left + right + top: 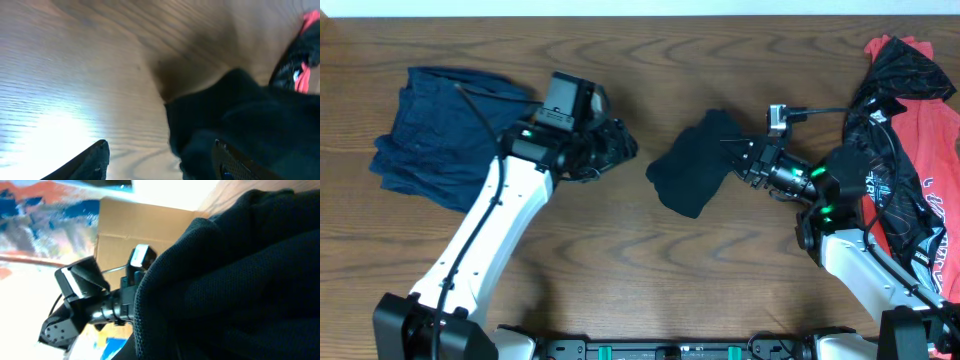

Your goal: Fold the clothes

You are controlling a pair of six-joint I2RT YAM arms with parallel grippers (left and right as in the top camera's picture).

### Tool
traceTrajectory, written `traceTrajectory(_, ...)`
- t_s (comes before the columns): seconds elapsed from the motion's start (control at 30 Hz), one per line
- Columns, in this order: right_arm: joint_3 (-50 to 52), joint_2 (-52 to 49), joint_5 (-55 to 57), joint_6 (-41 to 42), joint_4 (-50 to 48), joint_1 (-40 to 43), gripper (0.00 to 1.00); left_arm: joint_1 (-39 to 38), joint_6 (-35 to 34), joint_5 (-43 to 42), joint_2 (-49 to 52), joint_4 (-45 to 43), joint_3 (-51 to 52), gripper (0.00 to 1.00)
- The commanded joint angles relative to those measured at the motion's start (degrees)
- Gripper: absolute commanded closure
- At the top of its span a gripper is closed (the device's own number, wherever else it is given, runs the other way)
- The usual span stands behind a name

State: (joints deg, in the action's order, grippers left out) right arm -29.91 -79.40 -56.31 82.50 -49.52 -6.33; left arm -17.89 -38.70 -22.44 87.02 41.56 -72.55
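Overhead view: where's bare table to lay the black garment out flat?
Widest bare table is front centre, between the left arm and right arm, below the black garment. A second strip runs along the back edge between the blue garment and red-and-black pile. Right side is crowded.

Overhead cam looks straight down on the wood table point(650, 290), whole scene in frame. L wrist cam sits well above the table, facing steeply down at the tabletop and the black garment point(260, 115); R wrist cam is pressed against same garment, facing the left arm point(85, 305).
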Motion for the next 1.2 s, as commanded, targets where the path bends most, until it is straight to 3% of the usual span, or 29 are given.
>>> traceTrajectory(0.0,-0.83,0.42,5.11,-5.92,1.03,0.26,0.88,1.77,1.86,0.63,0.28,-0.02,-0.42,0.33)
traceTrajectory(0.43,-18.60,-13.62,5.35,-9.97,2.14,-5.62,0.90,1.86,4.61,0.68,0.31,-0.07,-0.42,0.34)
traceTrajectory(0.7,-36.35,-27.02,-3.76,-11.85,3.61,-5.73,0.91,1.86,4.61,0.68,0.31,-0.07,-0.42,0.34)
traceTrajectory(0.83,-37.38,-30.08,-4.59,-13.20,14.45,-4.74,0.92,1.86,4.61,0.68,0.31,-0.04,-0.42,0.33)
traceTrajectory(1.03,-37.38,-31.23,-2.08,-29.81,49.81,-0.35,0.98,1.86,4.61,0.68,0.31,-0.07,-0.42,0.34)
traceTrajectory(1.17,-37.38,-31.19,1.18,-39.34,68.08,3.65,0.99,1.86,4.61,0.68,0.31,-0.09,-0.42,0.34)
